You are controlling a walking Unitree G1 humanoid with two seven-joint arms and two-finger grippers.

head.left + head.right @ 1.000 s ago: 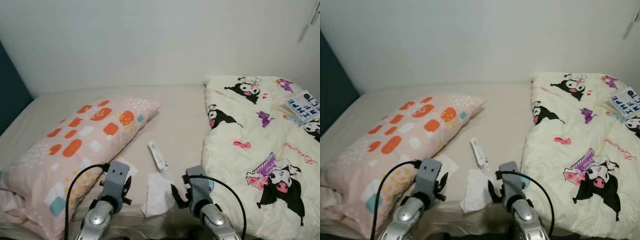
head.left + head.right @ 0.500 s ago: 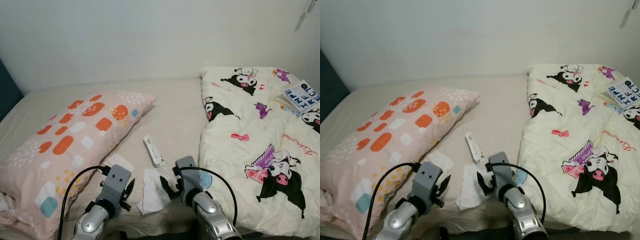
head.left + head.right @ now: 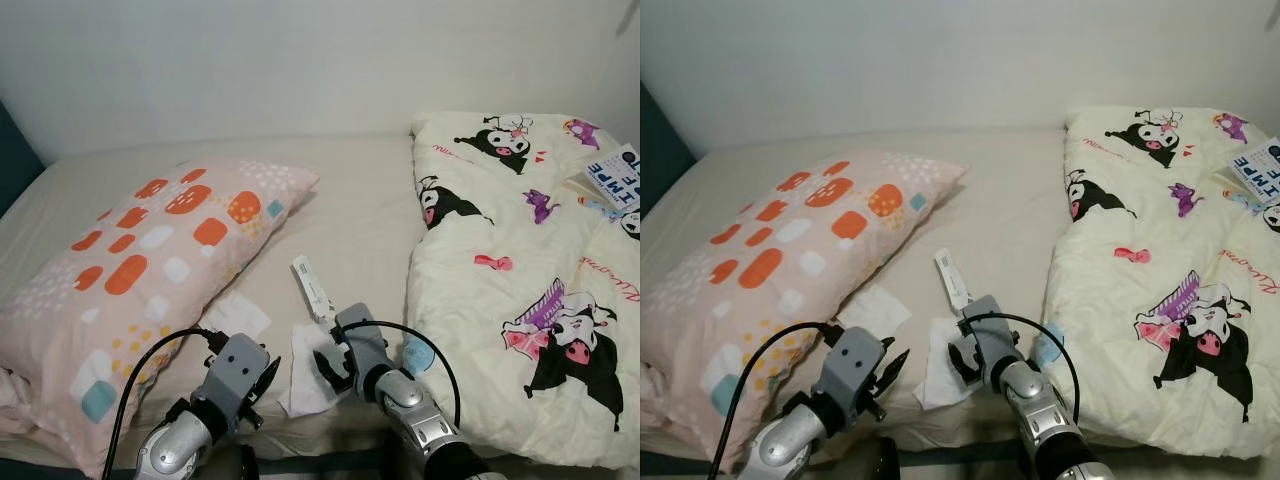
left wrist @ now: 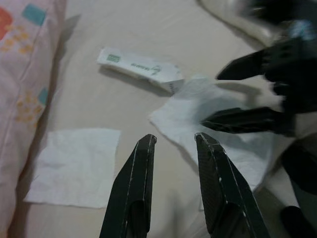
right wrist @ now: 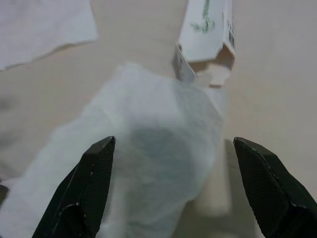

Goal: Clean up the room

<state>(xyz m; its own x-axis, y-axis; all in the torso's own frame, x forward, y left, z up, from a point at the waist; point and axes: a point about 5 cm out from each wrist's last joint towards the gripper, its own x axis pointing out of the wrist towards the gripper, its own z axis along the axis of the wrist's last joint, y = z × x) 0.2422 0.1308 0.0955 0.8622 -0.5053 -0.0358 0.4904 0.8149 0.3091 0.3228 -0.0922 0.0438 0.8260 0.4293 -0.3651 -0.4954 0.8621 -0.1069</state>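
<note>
A bed [image 3: 360, 210] with a plain beige sheet carries everything here. On its left side lies a pink pillow [image 3: 140, 270] patterned with orange, white and teal patches, and on its right a cream comforter [image 3: 520, 280] printed with black-and-white cartoon characters, with a book [image 3: 612, 180] resting on the comforter's far right edge. On the bare sheet between them lie a small white opened box [image 3: 312, 287], a crumpled white tissue [image 3: 308, 370] just in front of it near the bed's front edge, and a flatter white tissue [image 3: 236, 314] beside the pillow.
</note>
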